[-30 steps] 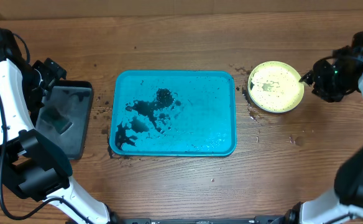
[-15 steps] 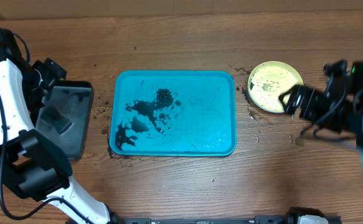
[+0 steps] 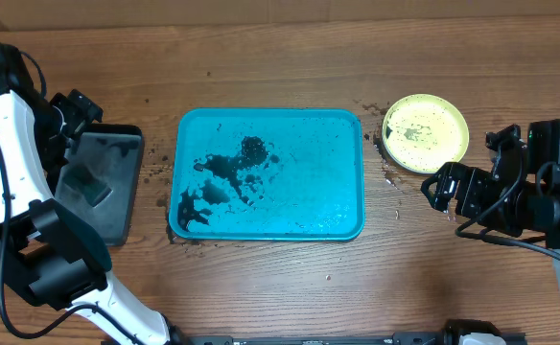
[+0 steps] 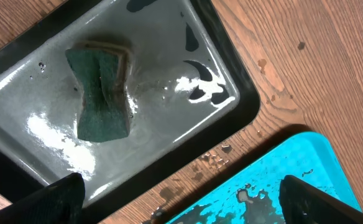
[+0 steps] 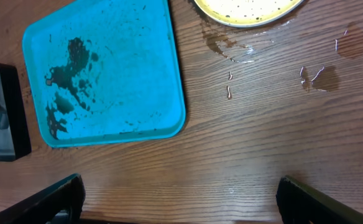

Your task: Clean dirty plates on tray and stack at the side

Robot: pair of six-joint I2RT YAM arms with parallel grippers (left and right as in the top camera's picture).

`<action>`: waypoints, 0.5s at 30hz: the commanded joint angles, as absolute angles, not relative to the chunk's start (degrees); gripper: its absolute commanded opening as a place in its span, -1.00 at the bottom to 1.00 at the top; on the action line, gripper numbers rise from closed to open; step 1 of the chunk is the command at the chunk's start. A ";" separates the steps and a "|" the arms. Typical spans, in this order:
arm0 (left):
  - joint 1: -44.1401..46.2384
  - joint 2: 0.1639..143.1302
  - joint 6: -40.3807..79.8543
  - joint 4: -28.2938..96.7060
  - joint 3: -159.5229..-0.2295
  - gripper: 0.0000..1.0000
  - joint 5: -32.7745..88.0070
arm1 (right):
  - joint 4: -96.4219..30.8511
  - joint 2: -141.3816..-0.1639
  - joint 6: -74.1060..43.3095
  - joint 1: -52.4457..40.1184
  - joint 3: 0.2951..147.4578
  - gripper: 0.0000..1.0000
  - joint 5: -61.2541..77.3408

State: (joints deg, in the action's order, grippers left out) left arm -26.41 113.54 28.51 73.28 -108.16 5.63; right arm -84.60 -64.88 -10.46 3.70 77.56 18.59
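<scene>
The turquoise tray [image 3: 270,172] lies at the table's middle with dark smears [image 3: 227,172] on its left half and no plate on it. It also shows in the right wrist view [image 5: 107,68] and a corner in the left wrist view [image 4: 293,180]. A yellow-green rimmed plate [image 3: 425,132] with dark specks sits on the wood right of the tray, topping a stack; its edge shows in the right wrist view [image 5: 250,9]. The white and light blue plates are hidden. My right gripper [image 3: 440,187] is open and empty below the plate. My left gripper [image 3: 79,110] is open and empty above the black tray.
A black tray with grey inside [image 3: 98,182] stands left of the turquoise tray and holds a green sponge [image 4: 101,93] in water. Water drops [image 5: 312,74] and dark specks [image 3: 387,172] lie on the wood around the plate.
My right arm has drawn back from the yellow-green plate's right rim, moving up and toward the table's front. The plate stays in place. The left arm has not moved.
</scene>
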 commanded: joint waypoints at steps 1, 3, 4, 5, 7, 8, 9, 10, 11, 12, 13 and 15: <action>-26.87 113.47 28.32 73.25 -108.75 1.00 5.98 | -84.44 -64.73 -10.41 3.44 77.41 1.00 18.02; -26.87 113.47 28.32 73.25 -108.75 1.00 5.98 | -84.44 -64.73 -10.41 3.44 77.41 1.00 17.56; -26.87 113.47 28.32 73.25 -108.75 1.00 5.98 | -84.38 -64.73 -10.39 3.44 77.41 1.00 17.28; -26.87 113.47 28.32 73.25 -108.75 0.99 5.98 | -84.33 -64.73 -10.41 3.44 77.41 1.00 16.67; -26.87 113.47 28.32 73.25 -108.75 1.00 5.98 | -83.96 -64.73 -10.39 3.44 77.19 1.00 16.34; -26.87 113.47 28.32 73.25 -108.75 1.00 5.98 | -83.55 -64.73 -10.35 3.44 77.12 1.00 16.29; -26.87 113.47 28.32 73.25 -108.75 0.99 5.98 | -82.72 -64.45 -9.98 3.46 77.06 1.00 16.23; -26.87 113.47 28.32 73.25 -108.75 0.99 5.98 | -81.80 -63.83 -9.74 3.55 76.93 1.00 16.12; -26.87 113.47 28.32 73.25 -108.75 0.99 5.98 | -80.51 -63.07 -9.19 3.55 76.55 1.00 16.14; -26.87 113.47 28.32 73.25 -108.75 0.99 5.98 | -78.72 -61.91 -8.86 3.53 75.90 1.00 16.14; -26.87 113.47 28.32 73.25 -108.75 0.99 5.98 | -76.51 -60.47 -8.64 3.53 74.83 1.00 16.14; -26.83 113.47 28.32 73.25 -108.75 1.00 5.98 | -72.49 -57.04 -8.49 3.53 71.92 1.00 16.14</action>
State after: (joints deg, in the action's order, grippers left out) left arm -26.41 113.54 28.51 73.30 -108.16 5.65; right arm -75.85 -62.63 -9.78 3.70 74.98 16.80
